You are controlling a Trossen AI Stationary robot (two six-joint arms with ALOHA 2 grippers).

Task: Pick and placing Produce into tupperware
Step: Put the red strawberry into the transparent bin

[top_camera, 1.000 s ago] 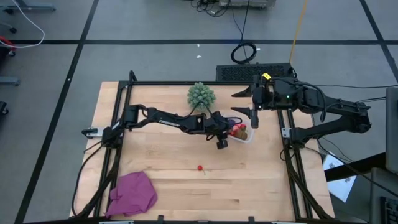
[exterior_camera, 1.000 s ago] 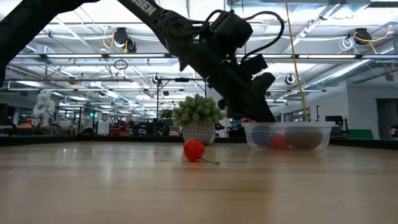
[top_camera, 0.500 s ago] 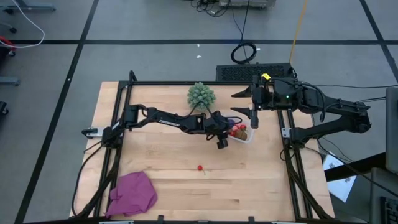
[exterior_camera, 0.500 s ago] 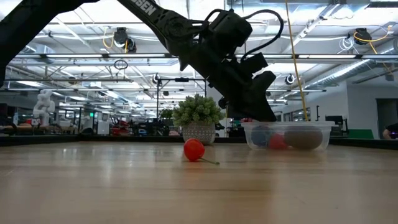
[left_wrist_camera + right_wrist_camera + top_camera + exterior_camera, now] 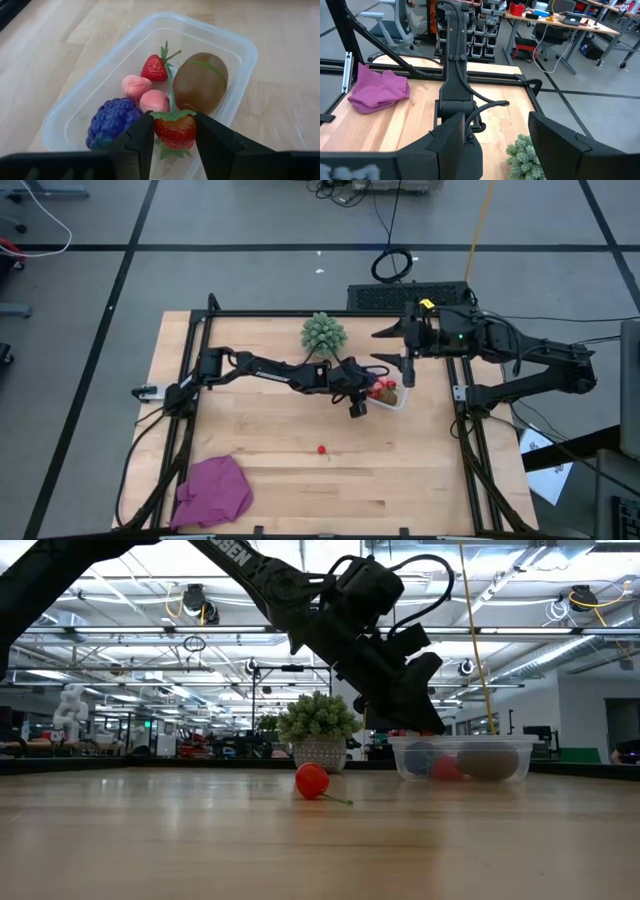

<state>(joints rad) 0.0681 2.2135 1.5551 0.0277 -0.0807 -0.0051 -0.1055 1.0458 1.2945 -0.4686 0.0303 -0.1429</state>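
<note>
Since the earlier frames nothing of note has shifted: both arms and all objects sit where they were. The left gripper [image 5: 174, 145] hangs over the tupperware [image 5: 70, 117], its fingers [image 5: 141, 142] clamped on a red strawberry [image 5: 175, 131] whose green stem points up between them. The strawberry is directly above the container's interior, not resting on its contents.

Inside the tupperware lie a second strawberry [image 5: 155, 69], two pink peach-like pieces [image 5: 136, 86], a brown kiwi [image 5: 201, 83] and a purple grape cluster [image 5: 112, 120]. The kiwi touches the container wall; the pink pieces lie between the grapes and the second strawberry.

In the high view the tupperware [image 5: 398, 402] stands at roughly 2 o'clock from the table's centre. A small red berry [image 5: 321, 449] lies alone on the wood at about 6 o'clock from centre, well apart from the container. The green potted plant [image 5: 323, 333] stands at 12 o'clock, and the magenta cloth [image 5: 213, 490] at 8 o'clock near the table's [image 5: 420, 470] corner.

The right gripper [image 5: 407, 371] waits just beyond the tupperware at 1 o'clock, fingers partly apart and holding nothing.
</note>
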